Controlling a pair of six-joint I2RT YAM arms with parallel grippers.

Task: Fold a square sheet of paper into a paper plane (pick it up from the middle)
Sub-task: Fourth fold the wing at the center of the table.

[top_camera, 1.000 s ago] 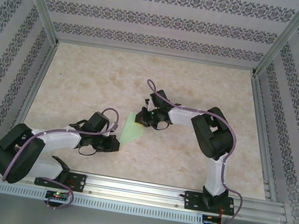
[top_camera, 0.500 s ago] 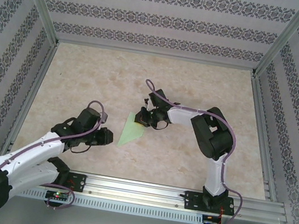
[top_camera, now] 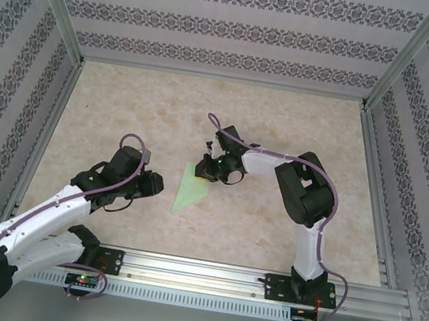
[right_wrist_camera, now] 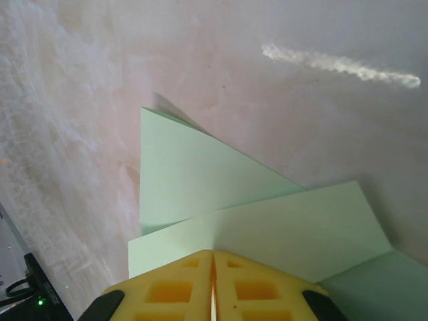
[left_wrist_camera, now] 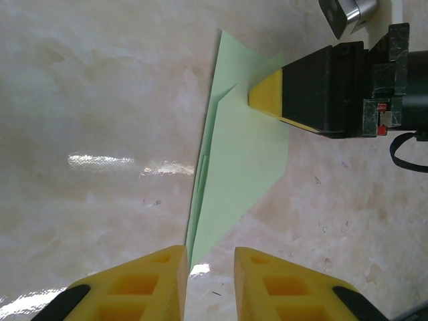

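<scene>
Paper plane (left_wrist_camera: 237, 160) lies just ahead of your left gripper (left_wrist_camera: 208, 262), tip toward its parted jaws; right gripper (right_wrist_camera: 213, 259) presses down on the far end.

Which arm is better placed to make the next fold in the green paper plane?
Probably left: the left hand is free, slightly open, aimed at the pointed tip of the paper plane. The right hand is shut, pressing on its other end, anchoring it.

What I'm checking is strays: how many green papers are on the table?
1: the folded green paper, at the middle of the table, right tool on its far end. Others may be hidden.
</scene>
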